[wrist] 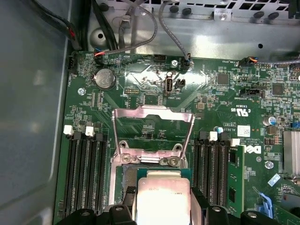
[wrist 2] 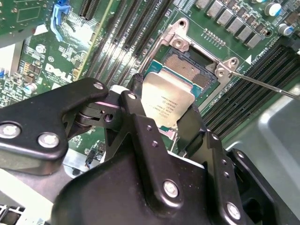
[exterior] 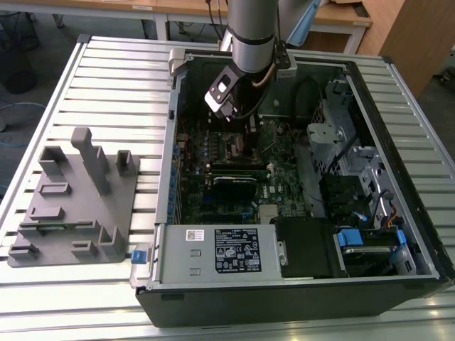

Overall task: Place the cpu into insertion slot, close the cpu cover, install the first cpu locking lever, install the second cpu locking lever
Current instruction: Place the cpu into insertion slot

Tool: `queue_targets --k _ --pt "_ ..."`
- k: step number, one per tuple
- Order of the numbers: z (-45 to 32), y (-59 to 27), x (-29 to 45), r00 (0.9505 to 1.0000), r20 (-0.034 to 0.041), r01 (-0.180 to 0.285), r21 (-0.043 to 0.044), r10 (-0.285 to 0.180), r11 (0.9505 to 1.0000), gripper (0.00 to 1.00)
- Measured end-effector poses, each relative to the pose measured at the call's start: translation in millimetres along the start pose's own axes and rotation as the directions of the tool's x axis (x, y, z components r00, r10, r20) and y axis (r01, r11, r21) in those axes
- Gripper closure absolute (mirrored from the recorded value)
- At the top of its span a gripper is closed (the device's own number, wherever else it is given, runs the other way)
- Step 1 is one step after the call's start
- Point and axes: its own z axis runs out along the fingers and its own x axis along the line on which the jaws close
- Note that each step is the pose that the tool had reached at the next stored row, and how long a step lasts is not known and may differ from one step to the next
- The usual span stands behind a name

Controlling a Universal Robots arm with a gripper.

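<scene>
End effector (wrist: pixel 162 194) clamps the cpu (wrist 2: pixel 167 104) by two opposite edges, holding it just over the insertion slot (wrist 2: pixel 192 70); the cpu cover (wrist: pixel 154 111) stands hinged open.

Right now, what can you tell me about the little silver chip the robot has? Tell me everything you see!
The cpu is a small, flat, square chip with a dull silver metal top, fine print on it and stepped edges. In both wrist views the gripper is shut on it, with black fingers pressing two opposite sides. It is held printed side up over the open insertion slot. Whether it touches the slot cannot be told.
</scene>
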Motion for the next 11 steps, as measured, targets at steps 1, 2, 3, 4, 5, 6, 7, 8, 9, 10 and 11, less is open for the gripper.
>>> queue_targets --k 1,2,3,4,5,6,7,8,9,10,11 --pt "0.0 0.0 0.9 1.0000 -0.0001 0.000 -0.0001 0.000 1.0000 0.46" --pt "0.1 0.1 1.6 1.0000 0.0001 -0.002 0.0000 0.002 1.0000 0.46" --pt "0.3 0.1 2.0 1.0000 0.0002 -0.005 0.0000 0.005 1.0000 0.46" --pt "0.6 0.1 2.1 0.9999 0.0005 -0.011 0.0002 0.011 0.9999 0.46" --pt "0.8 0.1 2.3 0.9999 0.0010 -0.017 0.0004 0.017 0.9999 0.46" --pt "1.0 0.0 2.4 0.9997 0.0015 -0.023 0.0005 0.023 0.9997 0.46" --pt "1.2 0.0 2.5 0.9996 0.0020 -0.028 0.0006 0.028 0.9996 0.46" --pt "1.4 0.0 2.5 0.9995 0.0023 -0.032 0.0007 0.032 0.9995 0.46" --pt "1.6 0.0 2.6 0.9995 0.0025 -0.033 0.0008 0.033 0.9995 0.46" --pt "1.9 -0.1 2.8 0.9994 0.0025 -0.033 0.0008 0.033 0.9994 0.46" --pt "2.2 -0.1 3.2 0.9994 0.0026 -0.033 0.0008 0.033 0.9994 0.46"
